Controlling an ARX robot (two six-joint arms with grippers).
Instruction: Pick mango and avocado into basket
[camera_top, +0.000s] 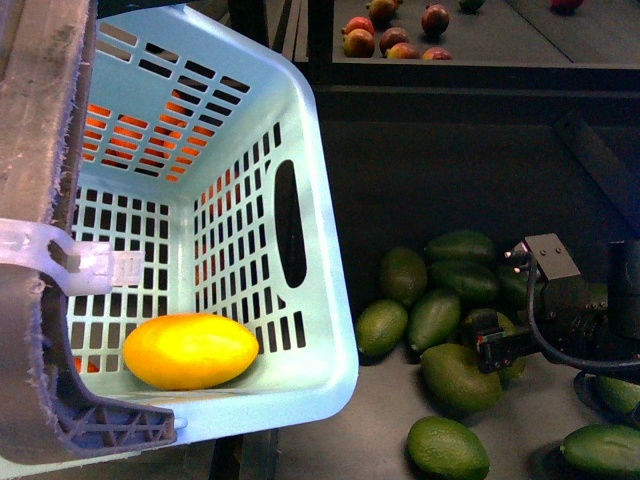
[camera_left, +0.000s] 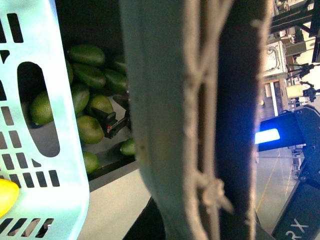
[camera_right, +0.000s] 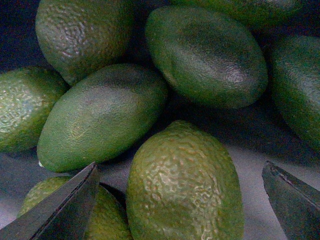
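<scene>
**right gripper (camera_right: 180, 170) straddling the avocado (camera_right: 185, 185), no pinch yet**

Fingers (camera_right: 65, 210) are spread wide and hold nothing. The avocado lies between them, its long axis running away from the tips. The pebbled matte skin should grip well, and it looks firm with some weight. I'd clamp across the fat belly, since the tapered end will likely squirt out. Neighbouring avocados (camera_right: 100, 115) touch it just beyond the tips, so there's a nudge risk. Well off to the fingers' side is the basket (camera_top: 325, 300), with the mango (camera_top: 190, 350) already inside. The left gripper's fingers aren't shown, so I cannot tell their state.
</scene>
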